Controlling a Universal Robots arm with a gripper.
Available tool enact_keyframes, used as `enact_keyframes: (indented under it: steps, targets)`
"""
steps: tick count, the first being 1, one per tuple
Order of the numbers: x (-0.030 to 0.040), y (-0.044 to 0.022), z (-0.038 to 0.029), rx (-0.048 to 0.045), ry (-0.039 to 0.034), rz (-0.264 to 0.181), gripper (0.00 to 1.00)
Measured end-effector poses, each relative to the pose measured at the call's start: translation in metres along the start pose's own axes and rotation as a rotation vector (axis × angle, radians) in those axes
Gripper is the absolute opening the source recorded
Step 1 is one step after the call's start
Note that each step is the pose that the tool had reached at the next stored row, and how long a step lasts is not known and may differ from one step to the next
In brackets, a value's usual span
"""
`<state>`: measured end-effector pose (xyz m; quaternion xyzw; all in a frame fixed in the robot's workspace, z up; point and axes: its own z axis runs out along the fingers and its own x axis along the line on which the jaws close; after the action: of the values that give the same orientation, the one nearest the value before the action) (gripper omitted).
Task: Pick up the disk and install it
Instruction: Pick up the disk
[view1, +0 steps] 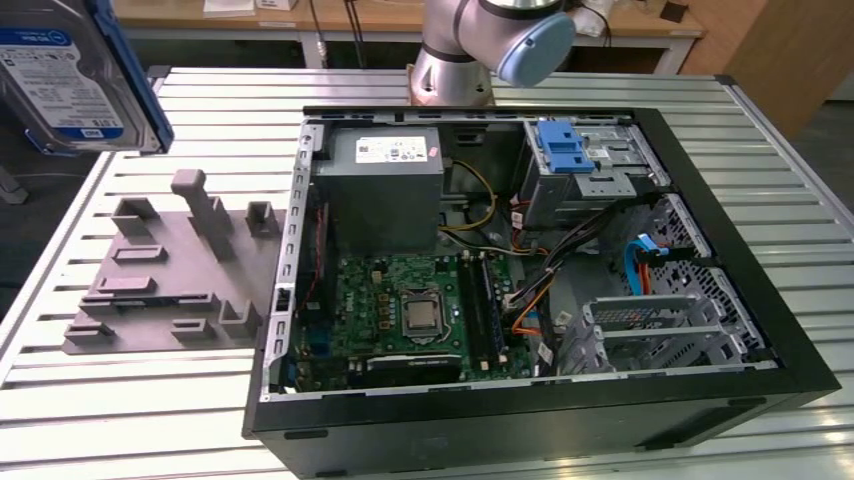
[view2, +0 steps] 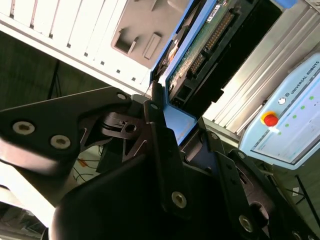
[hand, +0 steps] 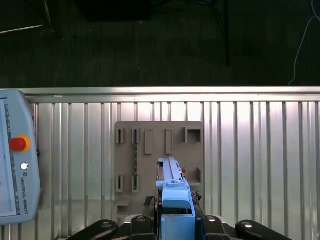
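Inspection from the remote station. I find the gripper clenched on the disk. In both wrist views its black fingers press the blue bracket from either side. The disk's green circuit board and connector row face the second wrist camera.

In the exterior view the disk hangs clear of the bench at the exterior view's far left, label showing. It is well apart from the open computer case. In the first wrist view the grey fixture plate lies directly beneath the disk.

The surface is a ribbed, silver metal bench, bright under the lighting. It carries the fixture plate at the exterior view's left and the black case beside it. Inside the case I note a green motherboard, a grey power supply, a blue latch piece and loose cables.

As for the room, the arm's base stands on the bench behind the case. Wooden furniture lines the back. A teach pendant with a red stop button sits at the bench edge, and the floor beyond is dark.
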<state>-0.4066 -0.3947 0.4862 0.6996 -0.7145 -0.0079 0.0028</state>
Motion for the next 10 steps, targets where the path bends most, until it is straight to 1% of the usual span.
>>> enact_keyframes:
  steps: [10]
  targets:
    - [0.0037, -0.0237, -0.0004, -0.0006, 0.0, 0.0, 0.36]
